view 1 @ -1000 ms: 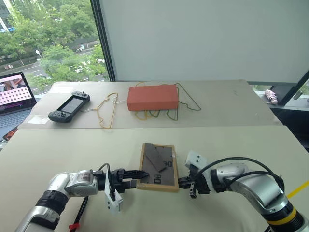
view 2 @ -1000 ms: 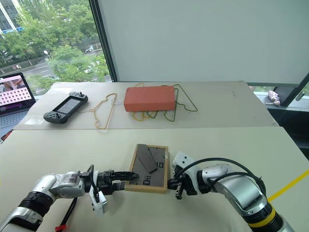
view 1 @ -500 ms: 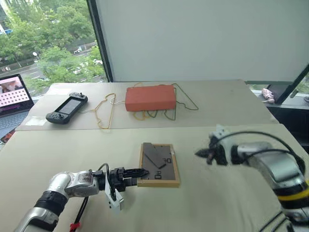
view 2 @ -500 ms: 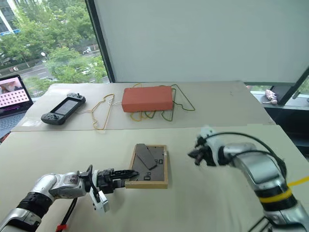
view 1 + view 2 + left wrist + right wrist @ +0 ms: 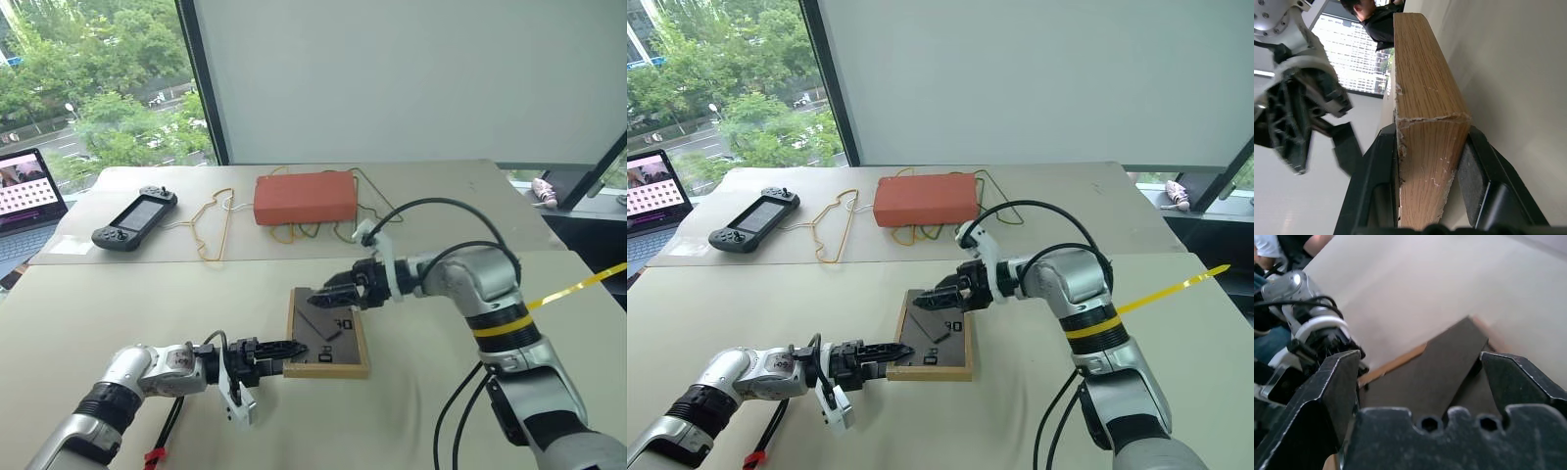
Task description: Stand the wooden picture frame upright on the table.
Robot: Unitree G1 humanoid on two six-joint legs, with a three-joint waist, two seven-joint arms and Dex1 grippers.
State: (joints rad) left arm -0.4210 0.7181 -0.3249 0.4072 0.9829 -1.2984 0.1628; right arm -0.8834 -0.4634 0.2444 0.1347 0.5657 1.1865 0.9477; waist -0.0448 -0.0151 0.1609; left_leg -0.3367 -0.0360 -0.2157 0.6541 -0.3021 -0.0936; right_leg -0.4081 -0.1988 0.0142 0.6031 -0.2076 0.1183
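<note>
1. Our left gripper was clamped on the near left corner of the wooden picture frame; in the left wrist view its two fingers pressed either side of the light-wood edge, presumably to hold the frame steady.
2. Our right gripper hung with its jaws wide apart and nothing between them, just above the frame's far edge, aimed down at the easel leg (the dark strip on the back). We judged it was placed there to catch that leg and swing it out.
3. The frame was held flat, back side up, a little above the table, near the middle, between our two arms. It was not yet upright, so the standing step was undone.
4. Farther off, on the adjoining tabletop, sat an orange-red box over loose wire loops, and a game controller to its left, well apart from the frame.
</note>
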